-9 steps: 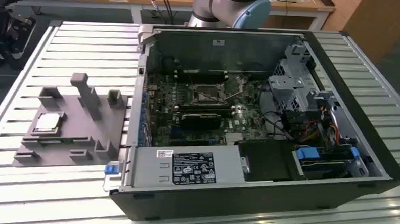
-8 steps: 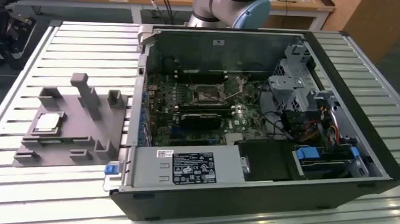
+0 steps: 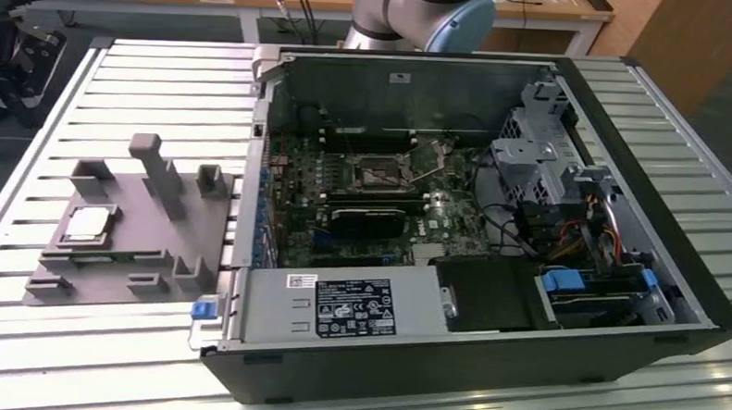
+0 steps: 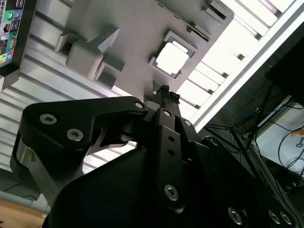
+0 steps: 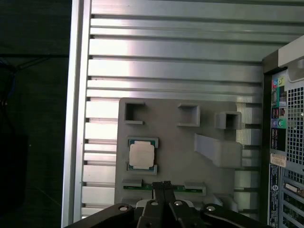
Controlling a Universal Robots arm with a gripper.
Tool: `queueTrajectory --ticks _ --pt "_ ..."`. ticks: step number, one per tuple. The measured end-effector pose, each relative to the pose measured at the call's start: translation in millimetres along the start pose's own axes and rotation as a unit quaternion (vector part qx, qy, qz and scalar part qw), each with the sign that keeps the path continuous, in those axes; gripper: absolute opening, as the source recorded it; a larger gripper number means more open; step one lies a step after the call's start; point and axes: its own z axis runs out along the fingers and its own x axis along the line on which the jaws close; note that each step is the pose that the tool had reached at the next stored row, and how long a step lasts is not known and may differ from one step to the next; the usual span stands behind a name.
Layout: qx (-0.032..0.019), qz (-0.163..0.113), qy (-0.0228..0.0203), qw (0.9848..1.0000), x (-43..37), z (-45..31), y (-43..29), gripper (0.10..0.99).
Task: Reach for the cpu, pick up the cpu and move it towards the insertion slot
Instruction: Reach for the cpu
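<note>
The cpu (image 3: 90, 224) is a small silvery square chip lying flat in a recess of the grey plastic fixture (image 3: 140, 279), at the exterior view's left. Both wrist views look down on the cpu (image 5: 142, 155) (image 4: 172, 59) from well above. My gripper (image 5: 164, 184) (image 4: 164, 90) hangs above the fixture, its two black fingers pressed together and holding nothing. In the first wrist view its tips line up over the green memory stick beside the cpu, apart from it. The insertion slot (image 3: 378, 173), a square socket with a dark centre and metal frame, sits on the motherboard inside the open computer case (image 3: 696, 275).
A green memory stick (image 3: 107, 258) lies in the fixture beside the cpu. Upright grey posts (image 3: 157, 173) rise from the fixture. The slatted metal table (image 3: 39, 339) carries fixture and case. The arm's base (image 3: 424, 13) stands behind the case. A long black card (image 3: 363, 220) sits below the socket.
</note>
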Motion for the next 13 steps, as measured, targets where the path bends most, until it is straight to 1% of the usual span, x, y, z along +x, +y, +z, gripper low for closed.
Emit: queueTrajectory --ticks 5,6,9,13 --pt "0.0 0.0 0.0 1.0 2.7 1.1 -1.2 0.106" --pt "0.0 -0.002 0.0001 1.0 6.3 2.8 -2.0 0.106" --pt "0.0 -0.002 0.0001 1.0 8.5 5.3 -2.9 0.106" --pt "0.0 -0.002 0.0001 1.0 10.5 10.4 -3.5 0.106"
